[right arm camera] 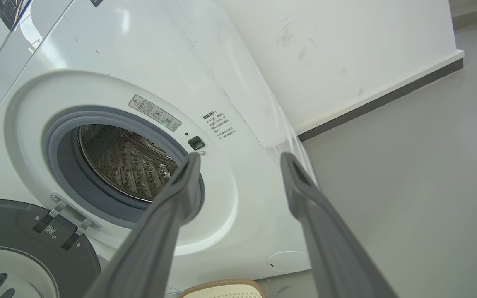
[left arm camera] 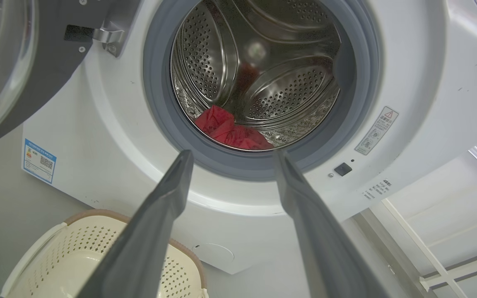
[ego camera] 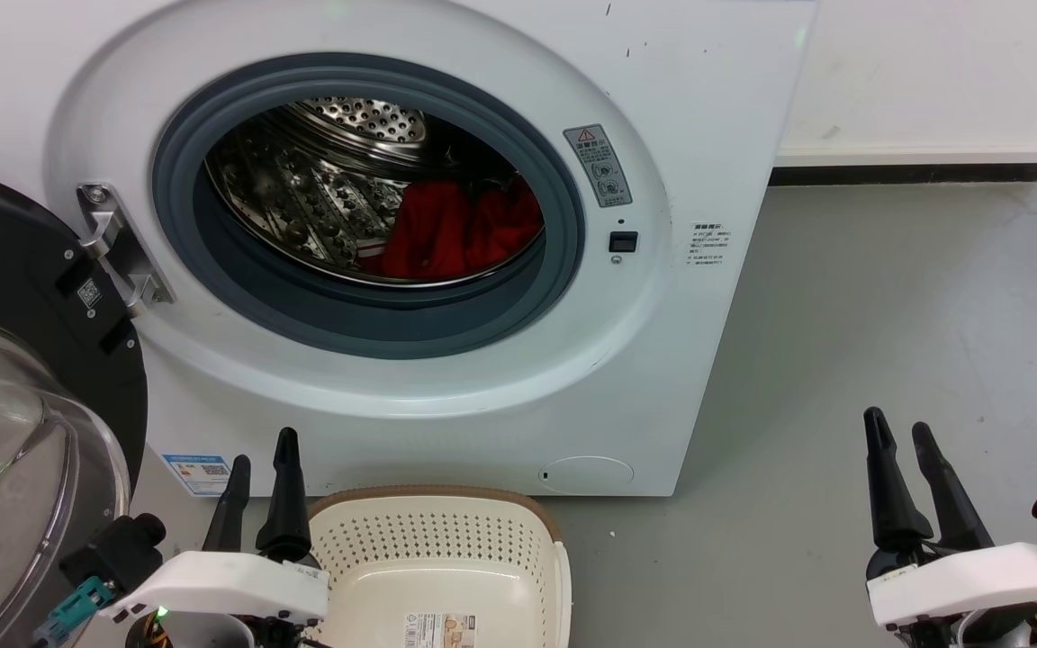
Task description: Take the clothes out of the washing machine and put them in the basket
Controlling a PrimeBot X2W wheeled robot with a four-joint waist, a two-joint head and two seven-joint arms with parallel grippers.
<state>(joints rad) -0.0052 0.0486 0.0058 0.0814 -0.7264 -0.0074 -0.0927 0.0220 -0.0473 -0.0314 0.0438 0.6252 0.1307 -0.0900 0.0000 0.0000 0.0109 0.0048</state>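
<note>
The job had not started. The red clothes [ego camera: 455, 229] lay in the washing machine [ego camera: 482, 405]. The basket [ego camera: 437, 540] sat on the floor [ego camera: 843, 360] below, with no clothes in it. The left gripper [ego camera: 263, 447] and right gripper [ego camera: 898, 421] had fingers apart, holding nothing.

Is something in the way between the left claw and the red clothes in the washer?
No, nothing visible. The door stands wide open off to the side, and the open left claw points at the red clothes lying low in the drum.
</note>
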